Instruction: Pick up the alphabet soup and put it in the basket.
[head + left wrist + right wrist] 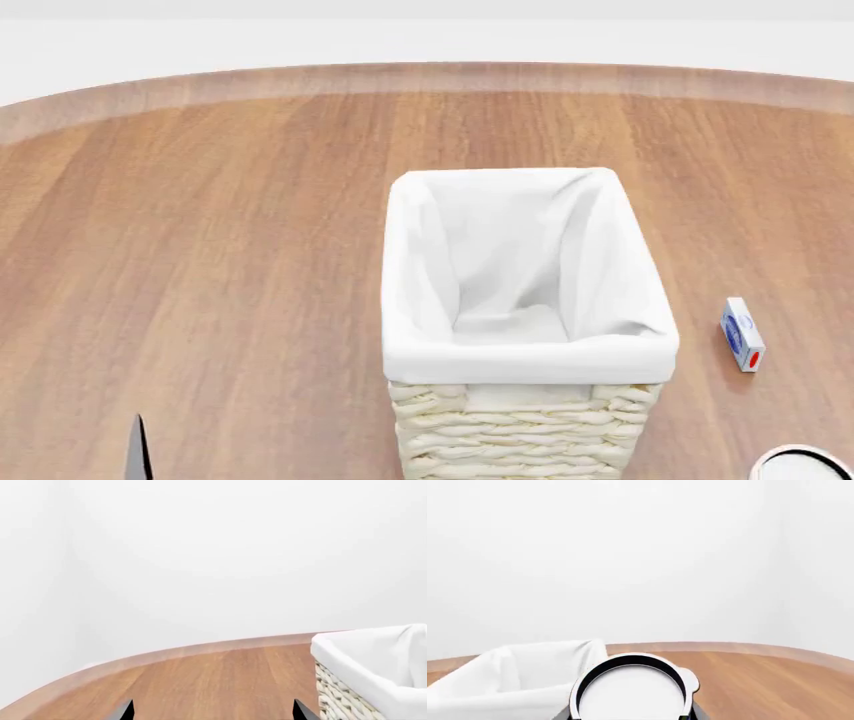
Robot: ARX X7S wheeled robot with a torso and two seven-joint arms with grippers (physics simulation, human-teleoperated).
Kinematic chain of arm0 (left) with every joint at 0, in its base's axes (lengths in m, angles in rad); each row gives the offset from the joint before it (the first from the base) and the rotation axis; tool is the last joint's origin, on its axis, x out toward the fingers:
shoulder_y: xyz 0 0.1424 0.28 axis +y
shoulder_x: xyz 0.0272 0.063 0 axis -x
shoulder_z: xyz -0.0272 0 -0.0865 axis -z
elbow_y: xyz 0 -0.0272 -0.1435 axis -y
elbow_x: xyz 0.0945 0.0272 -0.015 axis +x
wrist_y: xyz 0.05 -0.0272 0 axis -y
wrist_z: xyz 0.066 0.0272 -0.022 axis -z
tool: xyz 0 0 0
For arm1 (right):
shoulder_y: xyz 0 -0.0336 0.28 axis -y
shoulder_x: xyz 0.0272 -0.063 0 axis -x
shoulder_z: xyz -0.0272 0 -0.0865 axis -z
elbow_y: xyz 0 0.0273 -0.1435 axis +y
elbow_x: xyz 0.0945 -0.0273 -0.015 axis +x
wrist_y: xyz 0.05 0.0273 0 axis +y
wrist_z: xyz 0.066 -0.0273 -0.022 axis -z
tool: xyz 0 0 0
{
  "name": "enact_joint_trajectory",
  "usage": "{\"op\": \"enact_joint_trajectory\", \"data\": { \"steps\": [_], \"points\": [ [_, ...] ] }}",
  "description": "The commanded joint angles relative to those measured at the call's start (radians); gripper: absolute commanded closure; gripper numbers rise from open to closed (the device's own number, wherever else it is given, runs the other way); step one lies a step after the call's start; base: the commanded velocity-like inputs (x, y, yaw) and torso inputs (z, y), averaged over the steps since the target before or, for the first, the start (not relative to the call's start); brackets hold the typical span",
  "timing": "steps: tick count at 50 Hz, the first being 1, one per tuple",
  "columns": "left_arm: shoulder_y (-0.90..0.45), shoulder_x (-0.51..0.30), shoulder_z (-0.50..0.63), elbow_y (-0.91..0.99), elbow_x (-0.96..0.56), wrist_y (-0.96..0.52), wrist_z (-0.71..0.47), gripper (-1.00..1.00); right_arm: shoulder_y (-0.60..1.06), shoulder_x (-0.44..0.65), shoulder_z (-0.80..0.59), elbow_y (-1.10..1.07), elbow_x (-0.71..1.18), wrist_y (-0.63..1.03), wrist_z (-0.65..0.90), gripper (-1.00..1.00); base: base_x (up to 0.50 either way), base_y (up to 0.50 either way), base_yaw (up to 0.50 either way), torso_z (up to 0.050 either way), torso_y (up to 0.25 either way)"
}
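Soup can (630, 690) lid-up right against the right wrist camera, clamped between right gripper (627, 715) fingers.
Can sits just beside the basket (523, 425) at its right side, rim peeking at head view's lower right corner. Left gripper (212, 711) spread wide, empty, over wooden table (200, 250). Small blue-white box (742, 335) lies right of basket.

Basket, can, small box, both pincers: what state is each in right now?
basket: upright on the table, white liner folded over its rim, nothing visible inside.
alphabet soup: white lid close in front of the right wrist camera, beside the basket; whether it is gripped cannot be told.
small box: lying on the table right of the basket, apart from it.
left pincer: fingertips wide apart, nothing between them.
right pincer: hidden behind the can.
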Motion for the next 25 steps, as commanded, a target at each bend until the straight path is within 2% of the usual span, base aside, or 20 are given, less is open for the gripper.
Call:
{"op": "enact_joint_trajectory", "data": {
  "steps": [1,11,25],
  "points": [
    [-0.004,-0.003,0.002,-0.011,-0.004,0.005,-0.003,-1.00,0.122,0.053,-0.037,-0.162,-0.025,0.185,0.063,1.00,0.00,0.00,0.00,0.000,0.000],
    [-0.004,-0.006,-0.001,-0.016,-0.010,0.010,-0.006,-1.00,0.306,0.080,-0.111,-0.209,-0.010,0.345,0.091,1.00,0.00,0.00,0.00,0.000,0.000],
    [-0.006,-0.009,0.000,-0.022,-0.014,0.013,-0.011,-1.00,0.511,0.069,-0.202,-0.147,-0.012,0.435,0.090,1.00,0.00,0.00,0.00,0.000,0.001]
  ]
}}
